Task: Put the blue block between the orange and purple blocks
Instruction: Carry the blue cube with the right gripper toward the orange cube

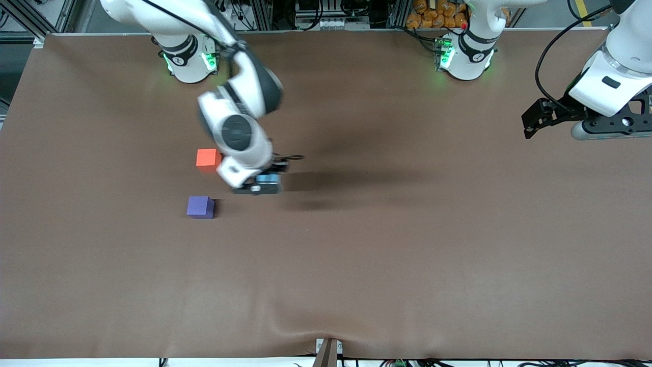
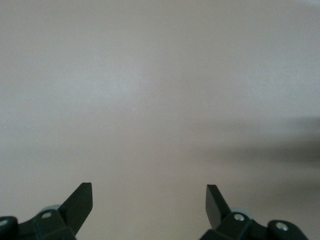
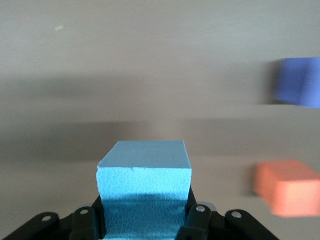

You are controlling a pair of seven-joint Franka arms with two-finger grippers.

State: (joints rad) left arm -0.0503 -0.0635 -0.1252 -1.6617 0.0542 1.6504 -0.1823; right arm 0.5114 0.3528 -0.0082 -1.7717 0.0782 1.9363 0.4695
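Front view takes in the brown table [image 1: 407, 265] first. The right arm reaches out from its base over the table, and its gripper [image 1: 265, 183] hangs over the cloth beside the two resting cubes, on the side toward the left arm's end. The left arm waits over its own end of the table, its gripper [image 1: 535, 120] up in the air with fingers [image 2: 80, 202] spread apart and holding nothing. The orange block [image 1: 207, 158] sits farther from the front camera, the purple block [image 1: 200, 207] nearer, well apart, both flat on the table. The blue block [image 3: 145, 185] is clamped between the right gripper's fingers.
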